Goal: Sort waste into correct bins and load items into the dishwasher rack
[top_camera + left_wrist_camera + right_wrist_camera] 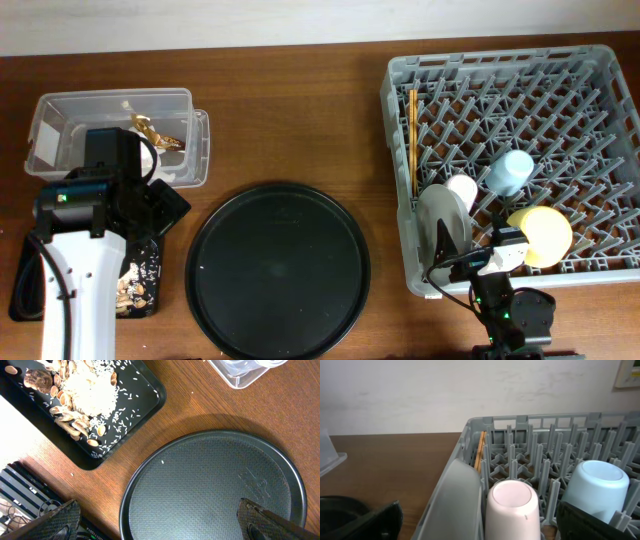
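Left claw (157, 512) and right claw (480, 517) wide; round black tray (210, 475) below left, rack (535, 421) before right

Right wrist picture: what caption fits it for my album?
A pink cup, light-blue cup and grey plate stand in the dishwasher rack beside wooden chopsticks.

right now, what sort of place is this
Probably a dish-clearing workbench set up like a kitchen: a grey dishwasher rack holding a pink cup and a plate, a black tray of food scraps, and a clear box of wrappers, on a wooden table.
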`<state>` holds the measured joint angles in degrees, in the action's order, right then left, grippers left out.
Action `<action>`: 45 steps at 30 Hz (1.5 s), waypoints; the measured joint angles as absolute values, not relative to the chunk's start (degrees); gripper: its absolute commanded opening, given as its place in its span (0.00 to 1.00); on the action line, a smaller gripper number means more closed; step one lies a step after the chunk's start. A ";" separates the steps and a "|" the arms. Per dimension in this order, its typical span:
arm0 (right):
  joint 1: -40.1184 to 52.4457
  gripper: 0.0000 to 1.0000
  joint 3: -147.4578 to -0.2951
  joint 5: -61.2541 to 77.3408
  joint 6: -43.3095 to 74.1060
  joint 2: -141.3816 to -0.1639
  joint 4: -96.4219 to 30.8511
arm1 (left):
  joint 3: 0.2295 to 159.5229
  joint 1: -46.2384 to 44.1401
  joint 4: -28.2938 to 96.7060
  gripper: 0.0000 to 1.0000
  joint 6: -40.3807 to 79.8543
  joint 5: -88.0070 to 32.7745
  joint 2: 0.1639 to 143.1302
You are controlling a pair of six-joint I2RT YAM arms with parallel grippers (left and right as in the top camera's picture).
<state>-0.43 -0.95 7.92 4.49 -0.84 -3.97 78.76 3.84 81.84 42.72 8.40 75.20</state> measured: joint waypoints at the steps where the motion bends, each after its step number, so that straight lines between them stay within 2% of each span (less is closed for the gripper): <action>1: -0.43 0.99 -0.93 7.90 4.47 -0.84 -3.97 | 78.76 3.84 81.84 0.99 42.70 8.40 75.20; 36: -0.43 0.99 -0.91 5.37 4.49 -0.84 -4.14 | 78.76 3.84 81.87 0.99 42.72 8.43 75.20; 41: -0.43 0.99 -0.91 5.34 4.49 -0.84 -4.14 | 78.76 3.84 86.52 0.99 42.72 8.40 75.20; 44: -0.43 0.99 -0.89 5.34 4.49 -0.84 -4.14 | 75.61 3.70 84.86 0.99 42.72 7.90 72.23; 45: -0.43 0.99 -0.89 5.30 4.49 -0.91 -4.01 | 71.90 3.18 79.26 0.99 42.72 8.03 69.41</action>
<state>-0.43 -0.89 5.30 4.49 -0.91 -4.01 71.90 3.18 79.26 42.72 8.03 69.41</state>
